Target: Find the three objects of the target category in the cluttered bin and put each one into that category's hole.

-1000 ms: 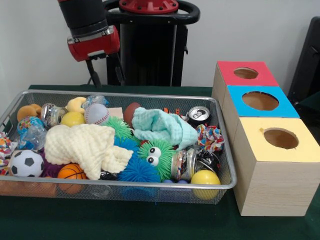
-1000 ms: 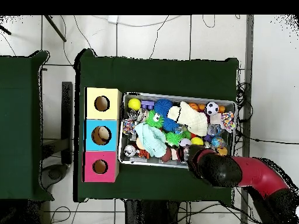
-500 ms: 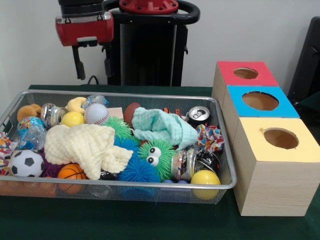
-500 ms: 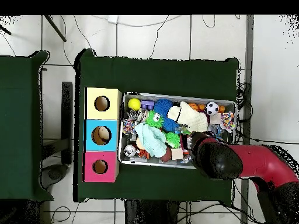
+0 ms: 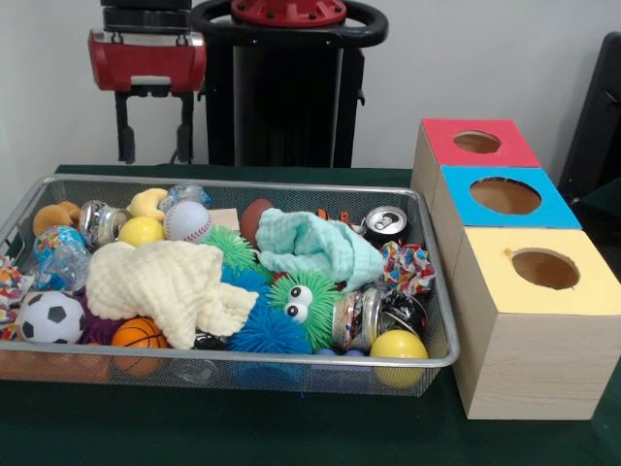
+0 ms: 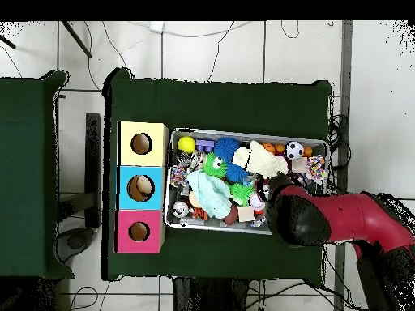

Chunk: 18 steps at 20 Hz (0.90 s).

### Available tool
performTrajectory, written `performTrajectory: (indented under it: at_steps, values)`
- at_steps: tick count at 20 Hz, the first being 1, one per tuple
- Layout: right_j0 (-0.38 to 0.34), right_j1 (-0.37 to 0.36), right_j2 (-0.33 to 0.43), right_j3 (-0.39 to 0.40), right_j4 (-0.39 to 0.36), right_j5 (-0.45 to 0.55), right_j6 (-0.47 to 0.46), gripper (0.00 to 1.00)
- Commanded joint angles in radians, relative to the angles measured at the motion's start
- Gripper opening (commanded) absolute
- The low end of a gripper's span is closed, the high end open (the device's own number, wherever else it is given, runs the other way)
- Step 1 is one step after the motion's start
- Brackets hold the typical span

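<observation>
Above the bin's ten o'clock corner, in the front view, the gripper (image 5: 153, 155) hangs clear of the clutter with its jaws spread apart and nothing between them. The wire bin (image 5: 243, 357) holds everything we must sort through. We cannot tell the target category from what shows. Directly below the jaws lie a baseball (image 5: 187, 220), a yellow ball (image 5: 142, 231) and a clear jar (image 5: 97, 221), so any of these could be the pick.

To do this step well, we judge it best to come straight down on one item with the jaws straddling its widest part. The round balls would likely roll or squirt sideways if pinched off-centre. The cream cloth (image 5: 165, 280) at the balls' six o'clock should be left alone, since a snagged edge could drag its neighbours.

At the bin's three o'clock stand the red box (image 5: 446, 155), the blue box (image 5: 456, 199) and the yellow box (image 5: 485, 282), each with a round hole on top.

A dark green desk (image 5: 291, 427) carries it all. Overhead, the red arm (image 6: 348, 219) covers the bin's five o'clock corner, and cables trail over a pale tiled floor (image 6: 211, 57).
</observation>
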Motion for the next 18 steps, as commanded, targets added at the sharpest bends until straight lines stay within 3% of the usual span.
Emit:
performTrajectory:
  at_steps: [1,9,18]
  values:
    - [0.046,0.071,-0.128,-0.021,-0.205,-0.163,0.055,1.00]
    - [0.171,0.087,-0.292,-0.008,-0.269,-0.289,0.177,1.00]
    - [0.197,0.027,-0.321,0.065,-0.162,-0.294,0.149,1.00]
